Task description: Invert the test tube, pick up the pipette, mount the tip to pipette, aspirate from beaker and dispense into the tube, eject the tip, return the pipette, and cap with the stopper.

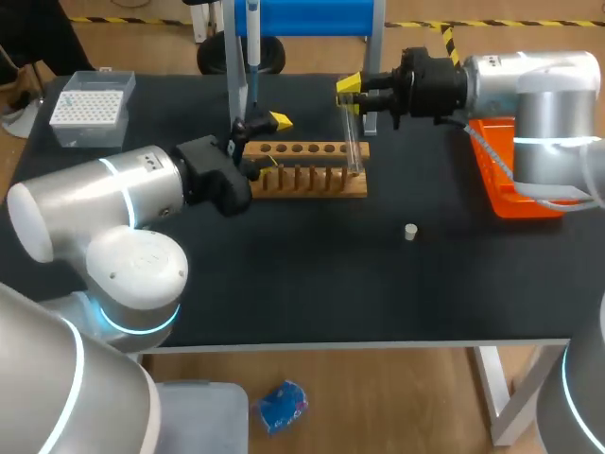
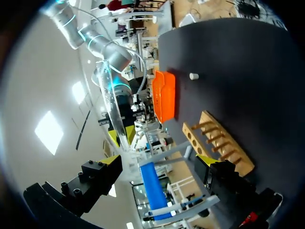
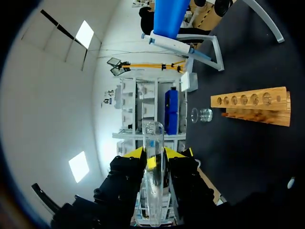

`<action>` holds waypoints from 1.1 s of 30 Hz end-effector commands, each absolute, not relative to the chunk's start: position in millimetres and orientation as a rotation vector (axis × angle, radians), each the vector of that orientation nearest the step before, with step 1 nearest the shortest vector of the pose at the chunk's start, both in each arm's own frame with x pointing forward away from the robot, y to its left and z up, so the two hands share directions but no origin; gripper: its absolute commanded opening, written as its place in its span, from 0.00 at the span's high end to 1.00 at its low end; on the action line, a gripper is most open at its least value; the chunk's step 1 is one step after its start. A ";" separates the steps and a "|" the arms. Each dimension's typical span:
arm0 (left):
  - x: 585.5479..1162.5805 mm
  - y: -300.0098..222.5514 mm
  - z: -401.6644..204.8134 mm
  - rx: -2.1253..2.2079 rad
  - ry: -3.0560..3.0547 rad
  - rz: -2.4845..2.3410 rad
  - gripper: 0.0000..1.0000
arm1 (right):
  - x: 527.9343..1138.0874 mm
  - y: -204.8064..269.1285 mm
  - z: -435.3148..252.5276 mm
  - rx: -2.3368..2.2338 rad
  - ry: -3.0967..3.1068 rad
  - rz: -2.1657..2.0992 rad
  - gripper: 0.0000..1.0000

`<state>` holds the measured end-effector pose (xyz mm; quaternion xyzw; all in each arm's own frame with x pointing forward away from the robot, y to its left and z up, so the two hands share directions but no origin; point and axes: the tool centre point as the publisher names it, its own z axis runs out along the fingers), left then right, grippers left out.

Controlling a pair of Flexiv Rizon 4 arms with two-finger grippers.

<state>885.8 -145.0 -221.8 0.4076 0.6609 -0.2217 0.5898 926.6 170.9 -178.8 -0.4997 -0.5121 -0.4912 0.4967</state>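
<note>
Test tube (image 1: 353, 142) sits pinched level in the right gripper (image 1: 350, 87) above the right end of the wooden rack (image 1: 307, 180); I'd pass it to the left gripper. Left gripper (image 1: 260, 125), fingers spread, nears the tube.

Dark table (image 1: 312, 284), seemingly matte cloth top
</note>
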 end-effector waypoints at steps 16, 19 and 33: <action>880.8 -146.8 -205.9 0.808 0.842 -0.899 0.00 | 940.7 181.1 -200.8 -1.133 -1.287 -1.220 1.00; 880.8 -146.8 -205.9 0.808 0.842 -0.899 0.00 | 940.7 181.1 -200.8 -1.133 -1.287 -1.220 1.00; 883.3 -165.0 -207.8 1.038 0.951 -0.910 0.00 | 956.7 193.8 -212.6 -1.135 -1.293 -1.198 1.00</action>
